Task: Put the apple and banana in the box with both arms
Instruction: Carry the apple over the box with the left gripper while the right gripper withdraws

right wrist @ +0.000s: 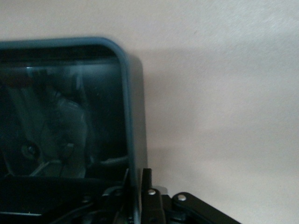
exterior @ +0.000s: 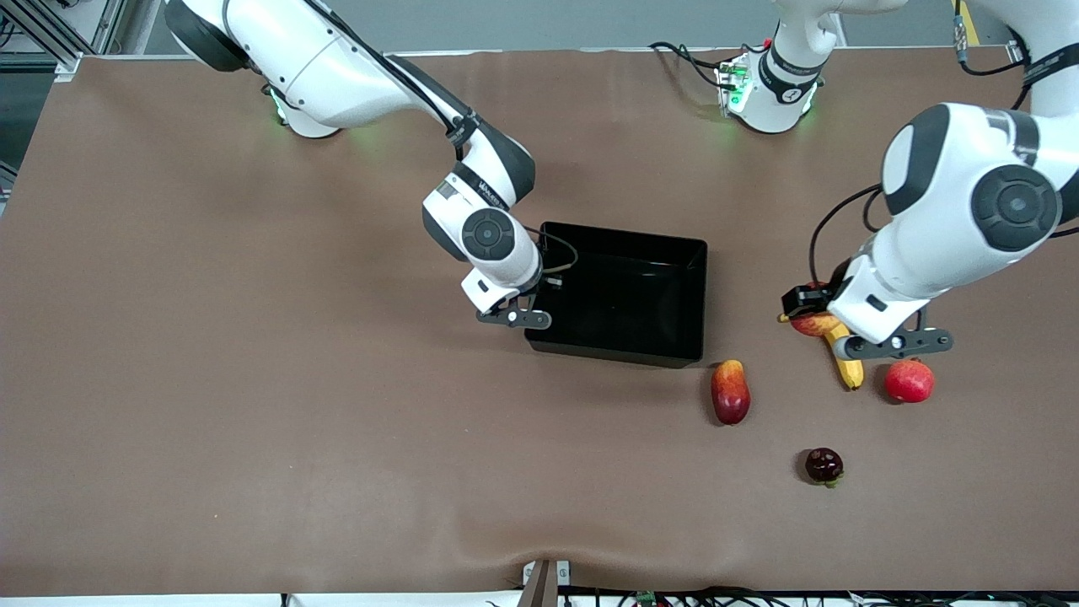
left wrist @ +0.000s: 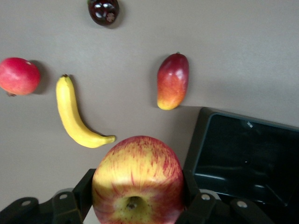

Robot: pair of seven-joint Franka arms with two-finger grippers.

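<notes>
**Apple held in the left tool, right tool pinching the box wall**

The left tool (left wrist: 135, 205) grips the apple (left wrist: 138, 179) between its two fingers, the red-and-yellow streaked fruit filling the gap between them, over the desk (exterior: 253, 421) toward the left arm's end. The banana (left wrist: 77, 116) lies on the desk just below and beside that tool, its lower tip showing past the wrist in the front view. A plain red round fruit (exterior: 909, 380) sits just beside the banana, nearer the desk's end. An elongated red-yellow fruit (exterior: 730, 391) lies near the box's corner, and a dark round fruit (exterior: 824, 465) rests closer to the desk's front edge.

The black box (exterior: 674, 354) stands mid-desk. The right tool (right wrist: 138, 191) sits at the box's side wall facing the right arm's end, its fingers nearly closed, one either side of the rim.
</notes>
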